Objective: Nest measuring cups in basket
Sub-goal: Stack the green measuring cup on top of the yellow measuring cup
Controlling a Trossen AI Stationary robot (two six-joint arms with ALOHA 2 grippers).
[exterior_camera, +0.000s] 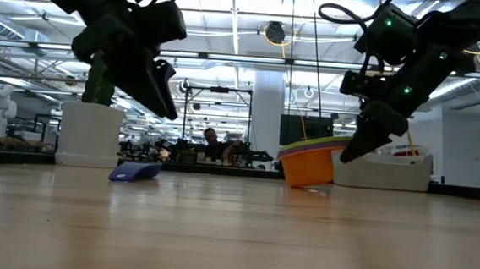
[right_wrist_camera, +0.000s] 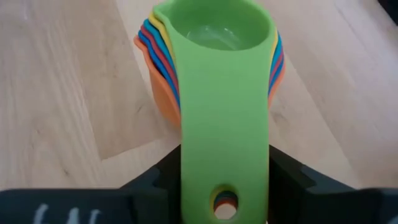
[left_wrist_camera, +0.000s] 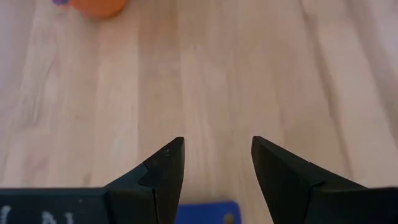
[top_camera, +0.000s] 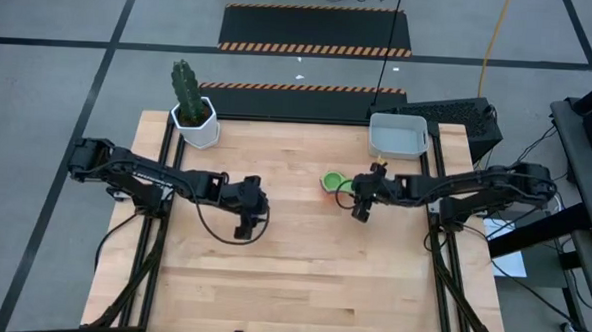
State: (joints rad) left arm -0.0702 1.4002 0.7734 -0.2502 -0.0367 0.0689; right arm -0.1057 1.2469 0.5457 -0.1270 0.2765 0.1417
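**A:** Where's the cup stack sitting? I see the right end effector (top_camera: 360, 201) about mid-bench, just in front of the basket (top_camera: 397, 136).

**B:** Yep. The measuring cups (right_wrist_camera: 214, 56) are nested together on the bench (top_camera: 301, 276), green one on top, then yellow, light blue, red, dark blue, with the orange one on the outside at the bottom. In the low view the stack (exterior_camera: 310, 161) looks tilted, one edge lifted off the wood. The right fingers sit on either side of the green handle (right_wrist_camera: 224, 155), closed in against the handle bundle, so it's got hold of them.

**A:** And the basket?

**B:** Back right corner of the bench, well apart from the cactus pot (top_camera: 196, 122) on the back left. The cups are near it but outside it.

**A:** Left arm?

**B:** Left end effector (top_camera: 247, 216) hangs over the bench left of centre, fingers spread apart, gripping nothing. There's one blue cup (exterior_camera: 135, 171) lying on the wood right under it, a sliver shows between its fingers in the wrist view.
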